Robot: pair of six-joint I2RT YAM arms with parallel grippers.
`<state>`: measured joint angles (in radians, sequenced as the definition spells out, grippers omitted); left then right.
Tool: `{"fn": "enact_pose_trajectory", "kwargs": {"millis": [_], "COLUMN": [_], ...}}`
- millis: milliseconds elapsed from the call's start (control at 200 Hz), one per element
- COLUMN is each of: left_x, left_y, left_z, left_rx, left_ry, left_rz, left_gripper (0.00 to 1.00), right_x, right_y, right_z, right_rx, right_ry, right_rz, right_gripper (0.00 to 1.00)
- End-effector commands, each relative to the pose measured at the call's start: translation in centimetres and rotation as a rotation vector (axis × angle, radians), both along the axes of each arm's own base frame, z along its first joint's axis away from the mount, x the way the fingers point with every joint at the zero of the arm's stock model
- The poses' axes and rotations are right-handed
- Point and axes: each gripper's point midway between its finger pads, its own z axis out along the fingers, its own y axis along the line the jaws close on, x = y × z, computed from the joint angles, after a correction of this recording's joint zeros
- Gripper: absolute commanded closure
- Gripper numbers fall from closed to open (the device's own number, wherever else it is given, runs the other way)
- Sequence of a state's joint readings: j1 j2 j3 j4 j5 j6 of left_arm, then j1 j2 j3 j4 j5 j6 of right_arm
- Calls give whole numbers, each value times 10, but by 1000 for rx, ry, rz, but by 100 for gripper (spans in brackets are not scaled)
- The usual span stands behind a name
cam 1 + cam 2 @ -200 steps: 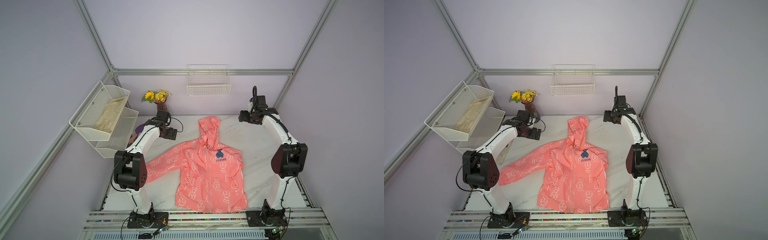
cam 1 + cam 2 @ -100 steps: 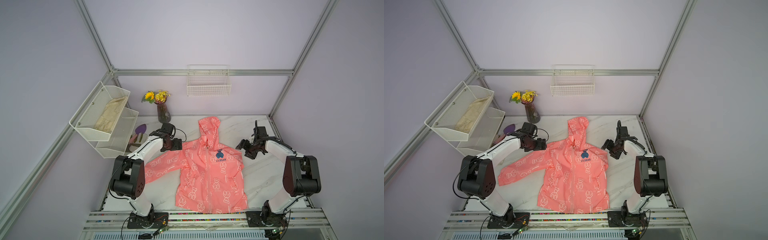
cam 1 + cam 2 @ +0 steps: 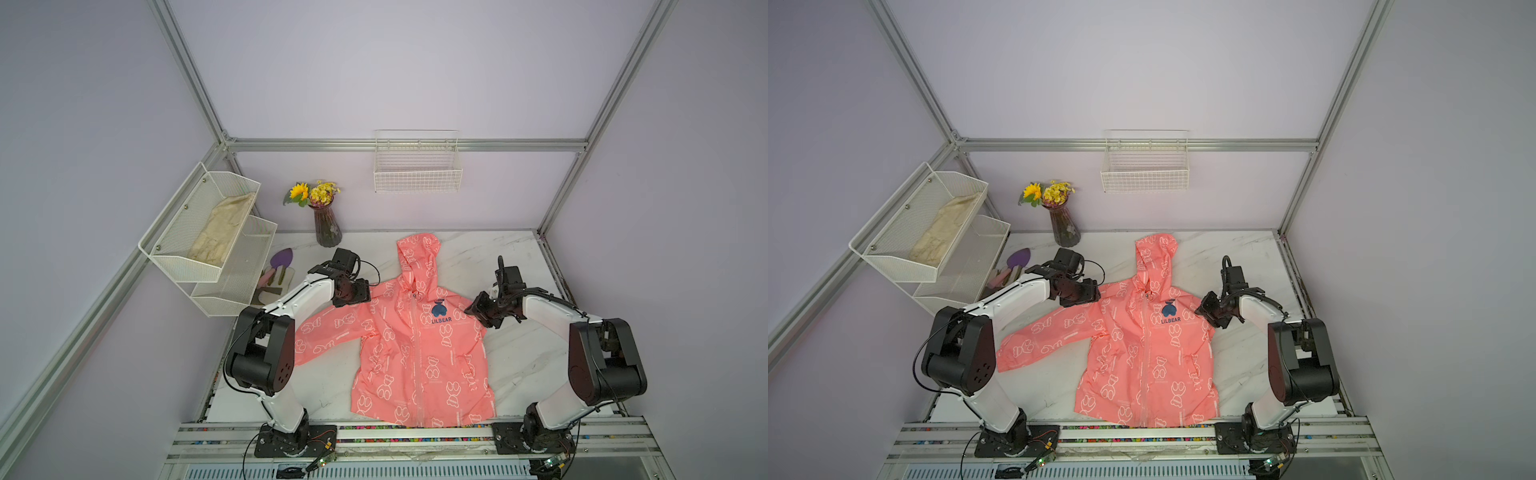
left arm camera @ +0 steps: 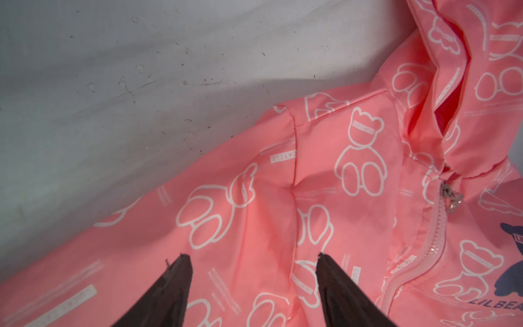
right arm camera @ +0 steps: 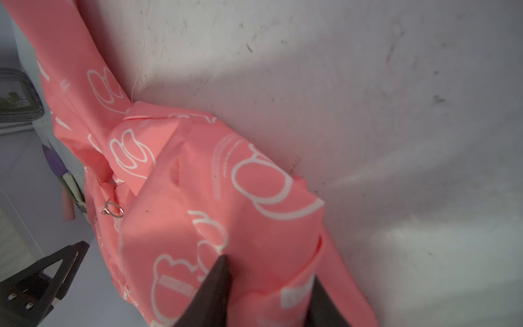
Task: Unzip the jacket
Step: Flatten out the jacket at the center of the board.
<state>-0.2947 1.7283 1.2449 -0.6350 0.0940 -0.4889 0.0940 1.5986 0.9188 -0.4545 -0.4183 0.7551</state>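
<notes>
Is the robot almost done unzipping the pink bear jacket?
Not yet, it's just starting. Done: the jacket lies flat, front up. In hand: the right pincer pinches fabric at one shoulder; the left pincer is open at the other shoulder. Left: the whole unzipping, because the zipper pull sits up at the collar and the zip is closed.

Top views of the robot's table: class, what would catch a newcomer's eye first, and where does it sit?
The coral-pink hooded jacket with white bear outlines stands out first, spread zipped up in the middle of the marble table. The left gripper and the right gripper each sit at one of its shoulders. A vase of yellow flowers stands by the back wall.
</notes>
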Motion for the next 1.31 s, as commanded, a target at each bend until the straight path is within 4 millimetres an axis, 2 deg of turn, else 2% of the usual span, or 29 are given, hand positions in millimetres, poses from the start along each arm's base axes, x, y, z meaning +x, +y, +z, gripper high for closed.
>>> {"fn": "enact_pose_trajectory", "kwargs": {"millis": [0, 30, 225, 330, 395, 435, 495, 535, 675, 750, 790, 830, 875, 945, 1030, 1125, 1225, 1280, 1300], "left_x": [1, 1, 8, 15, 18, 20, 21, 21, 21, 20, 19, 18, 17, 16, 17, 19, 21, 23, 23], "left_y": [-2, -3, -4, -6, -4, -3, -1, 0, 5, 8, 9, 11, 13, 16, 17, 16, 14, 12, 12], "left_z": [-10, -12, -22, -24, -23, -22, -23, -25, -29, -28, -26, -25, -23, -19, -14, -12, -12, -10, -11], "left_rx": [-19, -25, -50, -58, -54, -51, -53, -54, -59, -58, -56, -52, -48, -45, -54, -65, -76, -82, -84], "left_ry": [-2, -1, -11, -11, -22, -31, -34, -34, -33, -40, -45, -49, -57, -73, -98, -107, -106, -109, -108], "left_rz": [12, 13, 13, -2, 1, 3, 10, 15, 43, 59, 66, 72, 79, 91, 101, 103, 99, 97, 96], "left_gripper": [32, 32, 36, 38, 39, 39, 39, 39, 41, 41, 41, 41, 41, 41, 41, 41, 41, 41, 41], "right_x": [27, 32, 70, 87, 96, 101, 106, 107, 94, 78, 69, 59, 51, 38, 32, 34, 52, 65, 72], "right_y": [-1, -3, -28, -52, -54, -46, -23, 0, 105, 164, 188, 208, 222, 237, 237, 224, 186, 161, 144], "right_z": [29, 36, 74, 92, 106, 111, 109, 102, 49, 19, 9, 4, 4, 12, 39, 81, 115, 119, 118], "right_rx": [8, -6, -197, -405, -561, -644, -700, -726, -798, -704, -656, -615, -569, -452, -386, -330, -255, -248, -250], "right_ry": [-102, -118, -195, -203, -212, -220, -220, -222, -192, -171, -166, -168, -167, -169, -215, -278, -316, -324, -316], "right_rz": [-42, -44, -42, -13, 18, 56, 116, 167, 408, 511, 557, 596, 617, 630, 626, 594, 476, 411, 372], "right_gripper": [95, 100, 100, 100, 100, 100, 100, 100, 100, 100, 100, 94, 86, 64, 44, 36, 34, 33, 32]}}
